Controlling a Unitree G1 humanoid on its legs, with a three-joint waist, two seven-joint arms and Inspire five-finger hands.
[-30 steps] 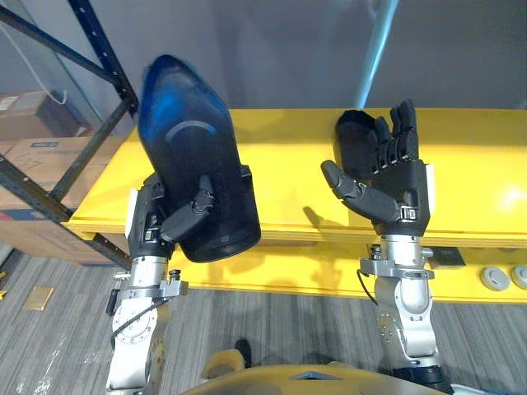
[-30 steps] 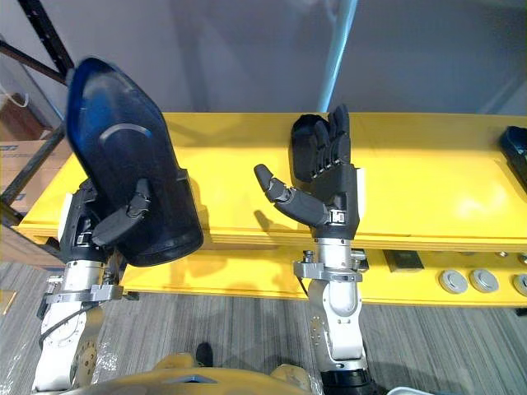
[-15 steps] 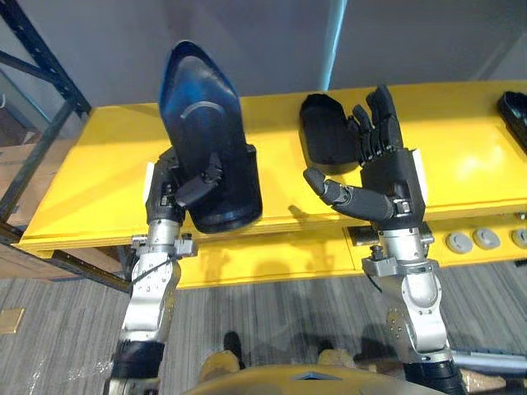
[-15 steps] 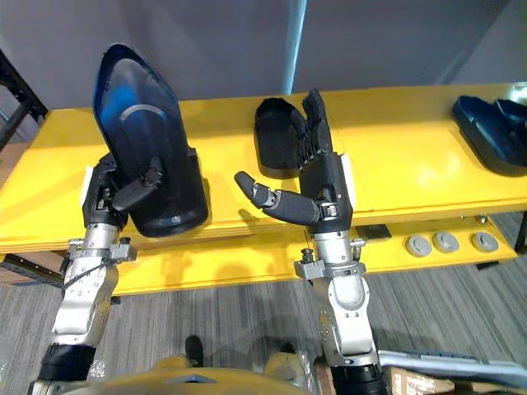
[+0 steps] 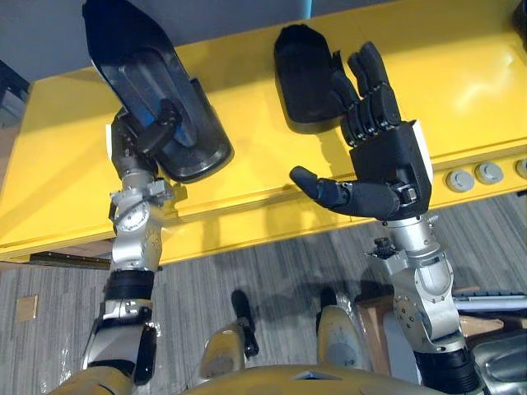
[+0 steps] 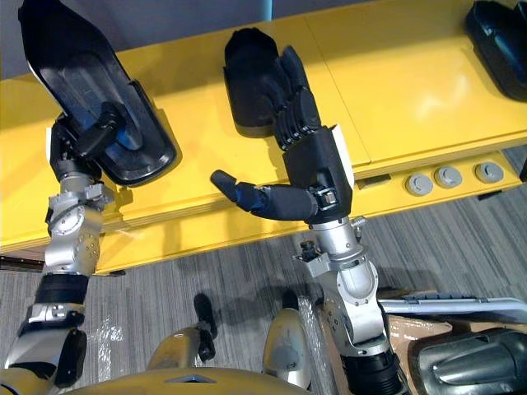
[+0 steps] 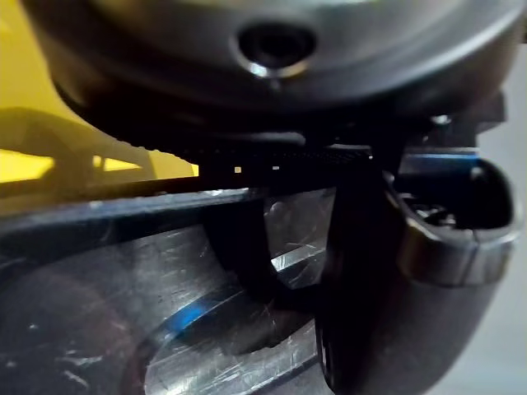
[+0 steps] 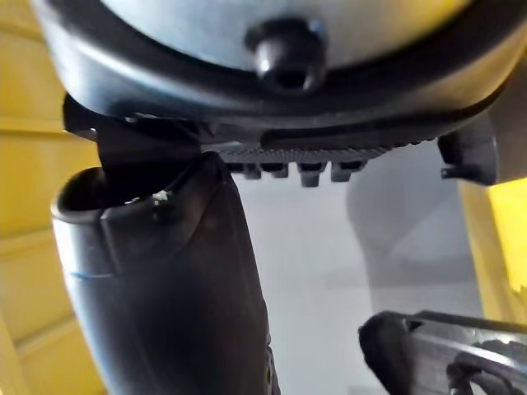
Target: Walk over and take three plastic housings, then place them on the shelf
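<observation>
Dark left hand (image 5: 156, 127) is still pinching one plastic housing (image 5: 136, 70) under its thumb. The right hand (image 5: 383, 156) is spreading its fingers by a second housing (image 5: 300, 70) on the yellow table (image 5: 461, 74). The view is sliding along, so a third housing (image 6: 498, 25) is coming up.

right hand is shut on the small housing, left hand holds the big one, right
No: the right hand is open, fingers straight, not curled round the small housing, as the left eye view shows. The left hand does hold the big housing.
</observation>
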